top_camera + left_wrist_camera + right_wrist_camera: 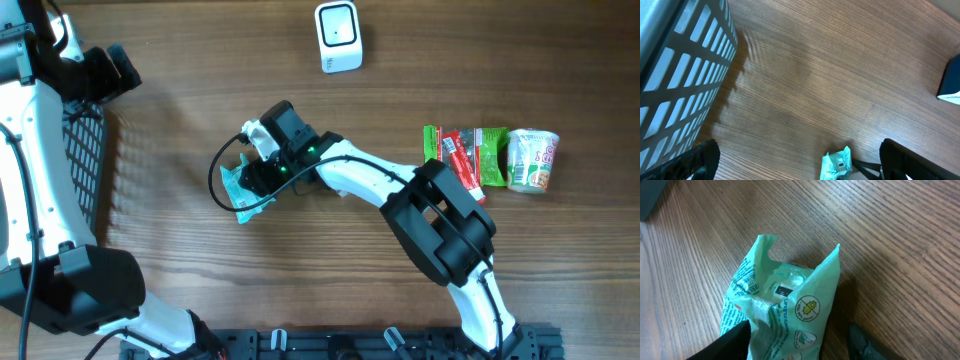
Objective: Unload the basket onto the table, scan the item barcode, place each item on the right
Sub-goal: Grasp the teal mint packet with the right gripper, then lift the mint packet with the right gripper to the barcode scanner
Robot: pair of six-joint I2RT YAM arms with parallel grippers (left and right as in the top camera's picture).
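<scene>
- The right claw (800, 342) points down at the table (520, 60) with its jaws apart, clamped on nothing.
- A crumpled green packet (777, 312) lies flat on the wood in the gap between its fingers (732, 340). One finger touches the packet's edge, and the other stands clear of it with bare wood between.
- A small dark printed patch (785, 290) faces up on the packet, ahead of the fingertips. It is too small to tell whether it is a barcode.
- From overhead the right claw (252, 178) sits over the green packet (236, 190), and a black cable (214, 180) loops just beside both.
- Behind this claw, past its wrist and forearm, is a row of two green sachets (433, 148), a red sachet (462, 160) and a cup (532, 160), well apart from the packet.
- A white scanner (338, 37) stands well away from the claw, off to one side of it.
- The left claw (805, 165) hangs with its jaws spread wide and nothing between them. The green packet (837, 164) shows on the table below it.
- Just beside the left claw (108, 72) is a mesh basket (680, 70).
</scene>
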